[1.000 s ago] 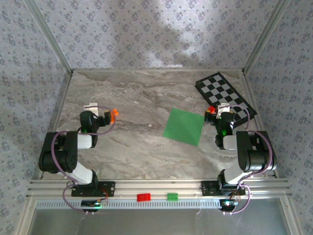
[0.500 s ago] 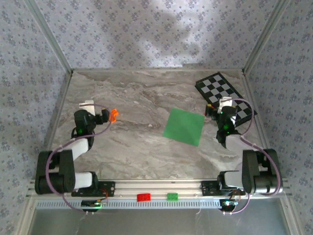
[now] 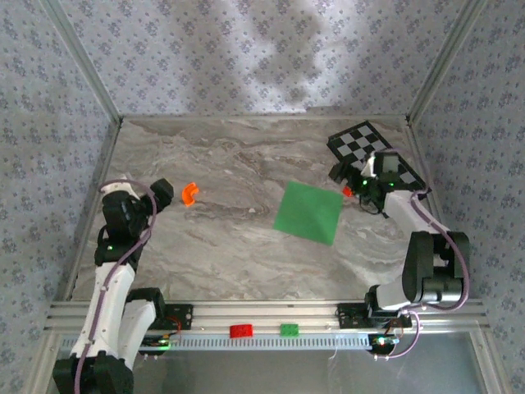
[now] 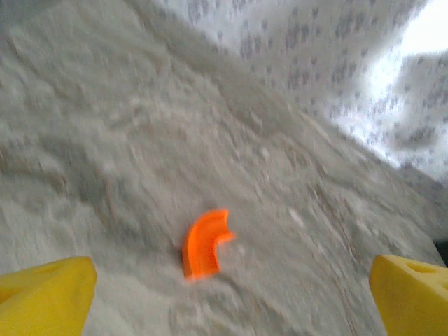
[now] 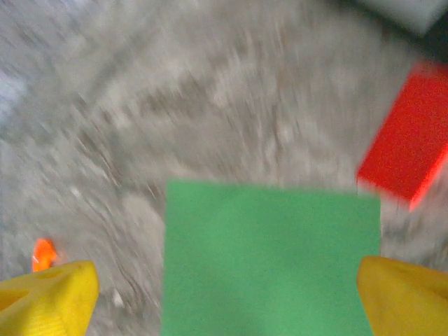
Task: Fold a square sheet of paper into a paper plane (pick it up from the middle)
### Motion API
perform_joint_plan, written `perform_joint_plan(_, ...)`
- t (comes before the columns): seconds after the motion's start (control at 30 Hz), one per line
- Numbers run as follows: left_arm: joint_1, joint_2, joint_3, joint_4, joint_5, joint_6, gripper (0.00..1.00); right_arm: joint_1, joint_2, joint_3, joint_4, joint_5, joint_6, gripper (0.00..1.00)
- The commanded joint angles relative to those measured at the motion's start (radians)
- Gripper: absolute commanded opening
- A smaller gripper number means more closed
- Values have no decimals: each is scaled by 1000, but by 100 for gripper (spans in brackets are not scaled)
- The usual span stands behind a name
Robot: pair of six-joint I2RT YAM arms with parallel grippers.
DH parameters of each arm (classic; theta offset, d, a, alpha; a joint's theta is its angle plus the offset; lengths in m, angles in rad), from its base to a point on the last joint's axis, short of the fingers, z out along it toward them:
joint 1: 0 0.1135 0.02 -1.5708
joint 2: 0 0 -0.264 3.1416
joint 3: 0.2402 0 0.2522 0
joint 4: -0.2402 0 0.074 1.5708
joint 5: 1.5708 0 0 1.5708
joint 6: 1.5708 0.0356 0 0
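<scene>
Both left hand [image 4: 231,297] and right hand [image 5: 227,294] are hovering wide, empty; pickup is pending, needing descent mid-frame onto the middle of the square sheet of paper [image 3: 308,213].

Marble-look table [image 3: 230,246]: green sheet [image 3: 308,213] flat (centre-right), orange piece [image 3: 189,194], checkered board [image 3: 358,144].

Soft, even light from above; both wrist views blurred.
In the overhead view the grey marbled table [image 3: 230,238] is evenly lit with only faint shadows, and a pale bright patch mottles the patterned back wall [image 3: 279,57]. The left wrist view is soft throughout: the curved orange plastic piece [image 4: 204,243] has fuzzy edges, and glare blows out the wall at top right. The right wrist view is smeared, and the bright green square sheet of paper [image 5: 269,259] and the red block [image 5: 409,157] lose their crisp edges.
</scene>
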Motion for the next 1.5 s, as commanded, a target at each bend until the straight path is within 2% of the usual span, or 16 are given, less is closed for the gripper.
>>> perform_joint_plan(0.0, 8, 4, 35, -213, 129, -69, 100, 128, -10, 51, -128, 61, 21, 97)
perform_joint_plan(0.17, 8, -12, 47, -279, 237, -31, 100, 293, 62, 79, -140, 284, 32, 96)
perform_joint_plan(0.27, 8, -9, 53, -297, 271, -38, 100, 317, 101, 88, -150, 332, 75, 97)
perform_joint_plan(0.33, 8, -8, 44, -295, 281, -40, 100, 316, 124, 93, -163, 330, 72, 98)
perform_joint_plan(0.5, 7, -20, 29, -312, 321, -52, 100, 284, 207, 95, -162, 231, 48, 97)
perform_joint_plan(0.6, 7, -30, 26, -324, 342, -50, 100, 293, 245, 99, -162, 197, -12, 97)
perform_joint_plan(0.87, 6, -22, 32, -339, 385, -50, 100, 409, 298, 89, -187, 197, -43, 98)
perform_joint_plan(0.97, -6, -19, 32, -319, 408, -69, 100, 482, 311, 82, -191, 193, -34, 98)
perform_joint_plan(1.07, -45, -14, 33, -311, 412, -82, 100, 574, 302, 68, -175, 204, -4, 99)
perform_joint_plan(1.23, -155, -29, 21, -335, 366, -142, 100, 698, 298, 19, -68, 210, 171, 100)
perform_joint_plan(1.47, -340, -44, -5, -312, 265, -211, 100, 771, 226, -32, 123, 177, 311, 100)
